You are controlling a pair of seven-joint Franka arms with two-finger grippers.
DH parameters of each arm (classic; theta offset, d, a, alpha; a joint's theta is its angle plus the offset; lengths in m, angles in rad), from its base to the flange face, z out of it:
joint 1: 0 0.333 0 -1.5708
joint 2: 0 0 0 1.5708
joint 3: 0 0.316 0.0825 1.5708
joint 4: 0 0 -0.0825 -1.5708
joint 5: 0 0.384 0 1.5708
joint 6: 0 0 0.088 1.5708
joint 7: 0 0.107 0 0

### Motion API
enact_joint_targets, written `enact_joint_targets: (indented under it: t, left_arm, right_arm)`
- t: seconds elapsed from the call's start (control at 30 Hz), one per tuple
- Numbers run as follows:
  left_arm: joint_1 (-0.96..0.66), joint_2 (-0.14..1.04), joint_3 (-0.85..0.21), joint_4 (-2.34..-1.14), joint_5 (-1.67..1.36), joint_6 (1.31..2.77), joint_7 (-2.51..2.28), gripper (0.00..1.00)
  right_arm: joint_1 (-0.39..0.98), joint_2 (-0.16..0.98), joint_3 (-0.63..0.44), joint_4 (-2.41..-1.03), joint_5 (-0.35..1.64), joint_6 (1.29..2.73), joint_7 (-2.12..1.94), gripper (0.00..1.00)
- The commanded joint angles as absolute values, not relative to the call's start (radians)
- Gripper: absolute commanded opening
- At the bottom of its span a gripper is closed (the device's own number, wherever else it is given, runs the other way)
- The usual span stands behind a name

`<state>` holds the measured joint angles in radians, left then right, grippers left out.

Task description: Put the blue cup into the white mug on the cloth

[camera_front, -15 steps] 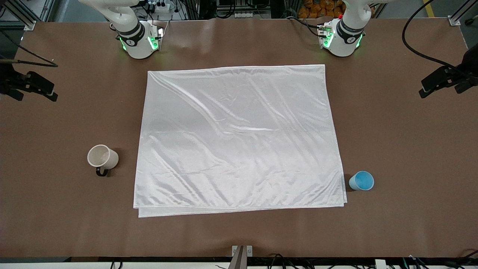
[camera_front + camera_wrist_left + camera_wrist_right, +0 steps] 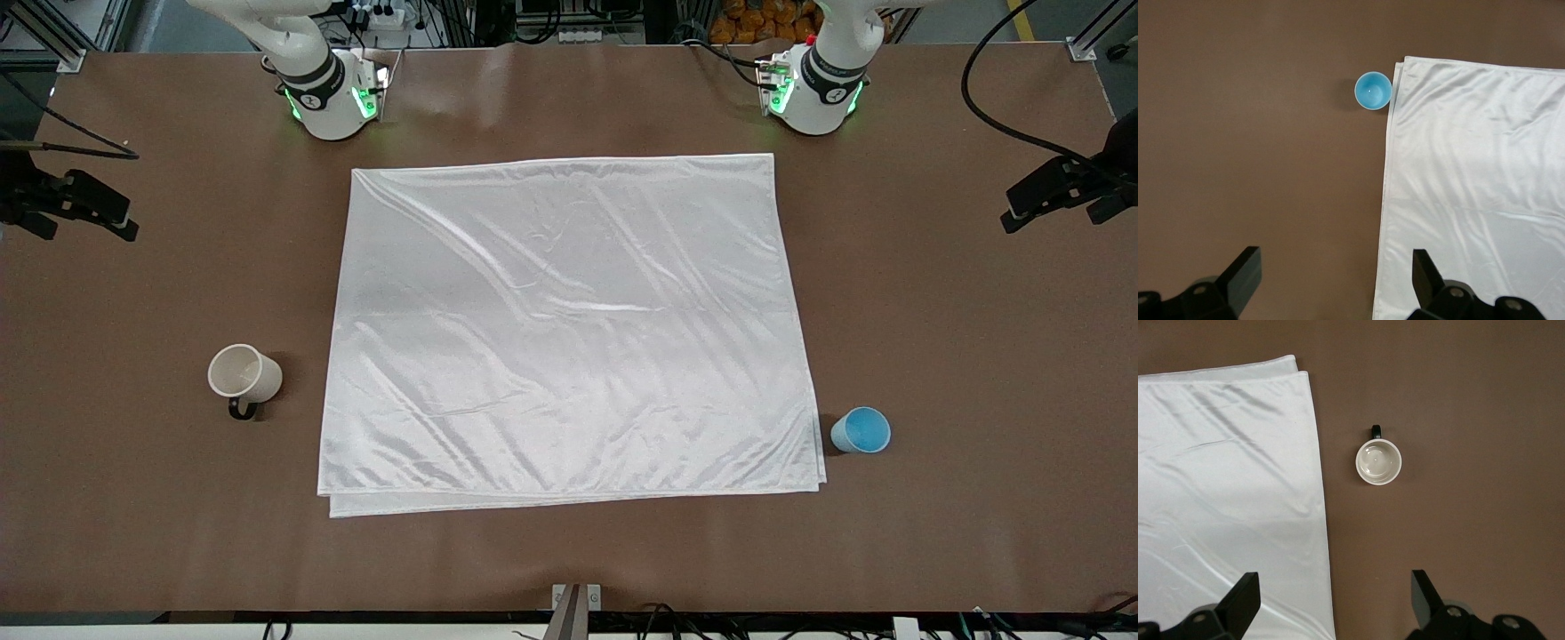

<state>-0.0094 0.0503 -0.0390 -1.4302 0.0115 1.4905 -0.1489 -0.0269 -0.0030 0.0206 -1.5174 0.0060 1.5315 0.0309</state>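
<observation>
Cloth (image 2: 569, 329): lies flat on the brown surface (image 2: 960, 356), soft wrinkles across it, doubled layers showing at the edge nearest the front camera.
Cup (image 2: 861, 430): upright on the surface, just beside the cloth's near corner at the left arm's end, off the cloth.
Mug (image 2: 244, 374): upright on the surface near the cloth's edge at the right arm's end, off the cloth, black handle pointing toward the front camera.
Left hand (image 2: 1335, 277): high over the surface and cloth edge, fingers spread, holding nothing.
Right hand (image 2: 1335, 600): high over the surface and cloth edge, fingers spread, holding nothing.
</observation>
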Motion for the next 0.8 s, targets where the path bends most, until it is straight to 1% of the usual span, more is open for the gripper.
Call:
enact_joint_targets:
  t: [0.0,0.13,0.33,0.77]
  left_arm:
    - [0.001,0.121,-0.037,-1.425,0.014,1.537,-0.129,1.0]
    - [0.035,0.182,-0.038,-1.427,0.006,1.626,-0.129,1.0]
    - [0.037,0.285,-0.038,-1.428,0.009,1.696,-0.129,1.0]
    - [0.037,0.485,-0.038,-1.43,0.017,1.894,-0.129,1.0]
  right_arm:
    - [-0.025,-0.009,0.018,-1.534,0.017,1.531,0.04,1.0]
    - [-0.025,-0.008,0.018,-1.536,0.012,1.531,0.04,1.0]
    - [-0.028,0.005,0.018,-1.557,0.011,1.543,0.038,1.0]
    - [-0.048,0.181,0.018,-1.552,0.008,1.65,0.028,1.0]
